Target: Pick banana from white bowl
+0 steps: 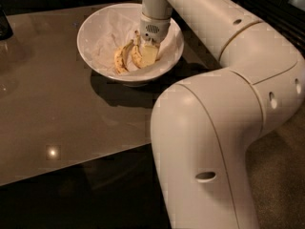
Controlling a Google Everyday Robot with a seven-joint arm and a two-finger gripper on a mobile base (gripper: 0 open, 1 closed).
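The white bowl (95,27) stands on the brown table, lined with crumpled white paper. Yellow bananas lie in it. A curved one (119,58) with a long stem lies left of centre. Another (137,56) lies beside it, against the gripper. I cannot tell which of them is the speckled, strongly curved banana. My gripper (149,54) points down into the bowl, low among the bananas at their right side. It hides part of what lies under it.
The glossy brown table (57,109) runs left and forward, and its front edge crosses the lower left. A dark object (4,25) stands at the far left edge. My white arm (224,109) fills the right half of the view.
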